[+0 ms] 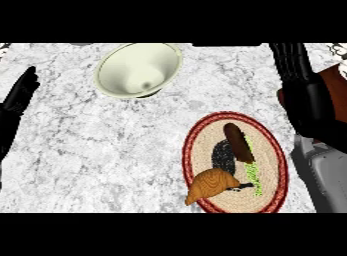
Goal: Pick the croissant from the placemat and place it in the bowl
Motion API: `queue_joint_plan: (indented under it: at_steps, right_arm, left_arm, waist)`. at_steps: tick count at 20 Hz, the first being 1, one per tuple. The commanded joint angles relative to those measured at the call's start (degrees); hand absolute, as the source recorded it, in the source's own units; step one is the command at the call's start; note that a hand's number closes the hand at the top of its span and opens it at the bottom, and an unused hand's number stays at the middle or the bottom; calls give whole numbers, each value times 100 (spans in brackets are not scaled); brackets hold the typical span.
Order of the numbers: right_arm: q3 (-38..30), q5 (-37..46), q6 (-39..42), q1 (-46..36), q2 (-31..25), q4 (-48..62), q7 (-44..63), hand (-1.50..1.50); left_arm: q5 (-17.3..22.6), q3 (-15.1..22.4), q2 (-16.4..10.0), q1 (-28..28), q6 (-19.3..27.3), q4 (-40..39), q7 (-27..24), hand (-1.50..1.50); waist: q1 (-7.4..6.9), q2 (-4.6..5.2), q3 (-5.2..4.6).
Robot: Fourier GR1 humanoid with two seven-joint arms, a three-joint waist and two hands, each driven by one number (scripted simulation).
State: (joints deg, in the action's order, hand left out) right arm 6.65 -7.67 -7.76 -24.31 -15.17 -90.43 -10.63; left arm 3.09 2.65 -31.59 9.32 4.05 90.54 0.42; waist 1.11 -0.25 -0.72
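Observation:
A golden-brown croissant [211, 184] lies on the near left part of a round woven placemat [273, 160] with a red rim, at the lower right of the counter. A pale green bowl [139, 67] stands at the far middle, with nothing in it. My right hand [298, 75] is raised at the right edge, beyond the placemat, fingers straight and pointing away; it holds nothing. My left hand [17, 97] rests open at the left edge, fingers up, far from both bowl and croissant.
On the placemat also lie a dark brown stick-shaped thing [237, 141], a black patch [222, 156] and a green strip [253, 176]. A reddish-brown board [344, 90] shows at the right edge behind my right arm. The counter is grey-white marble.

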Motion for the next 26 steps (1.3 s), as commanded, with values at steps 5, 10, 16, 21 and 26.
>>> queue_joint_plan:
  at_steps: [5, 10, 16, 21, 26]
  right_arm:
    - [1894, -505, 2812, -1260, -62, -1112, -1017, 150]
    - [1855, 1252, 3378, -946, -1882, -794, -2294, -150]
    - [1811, 2195, 3331, -439, -2760, -135, -5370, -150]
    - [1972, 2527, 2827, -609, -2765, 560, -5799, -150]
    - [2031, 2258, 2995, -1061, -2865, 272, -5371, -150]
  left_arm:
    - [285, -6, 437, 100, 134, -114, 188, 0]
    - [543, -386, 690, 11, 489, -464, 445, 0]
    - [437, -234, 887, -98, 627, -232, 503, 0]
    - [456, -275, 942, -275, 480, -319, 376, 0]
    - [505, -441, 813, 14, 396, -441, 620, 0]
  waist:
    - [-872, 17, 50]
    - [-211, 108, 84]
    - [-238, 89, 97]
    - [-220, 51, 75]
    - [-202, 38, 72]
